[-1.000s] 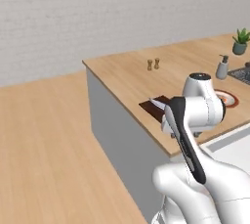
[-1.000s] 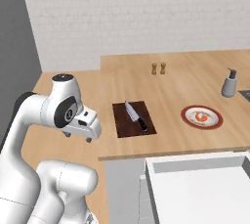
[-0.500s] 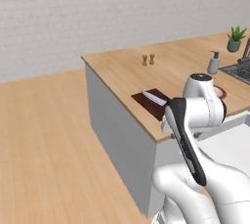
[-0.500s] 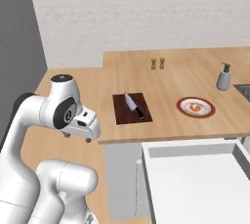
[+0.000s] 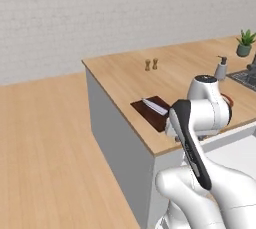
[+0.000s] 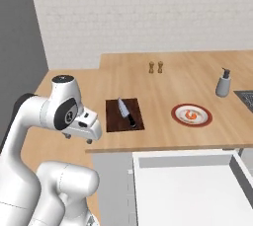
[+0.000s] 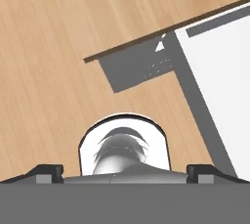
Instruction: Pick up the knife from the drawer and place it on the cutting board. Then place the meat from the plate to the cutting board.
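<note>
I can read no text, labels, brand names, numbers or signs on anything in these views.

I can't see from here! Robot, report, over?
Gripper empty, jaws apart, off the counter's left edge. Silver, black-handled knife on dark wooden cutting board. Orange-red meat on red-rimmed plate. Path clear.

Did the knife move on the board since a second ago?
No. The knife lies on the cutting board at the same slant and spot as before. The whole picture shifted because the base drove.
</note>
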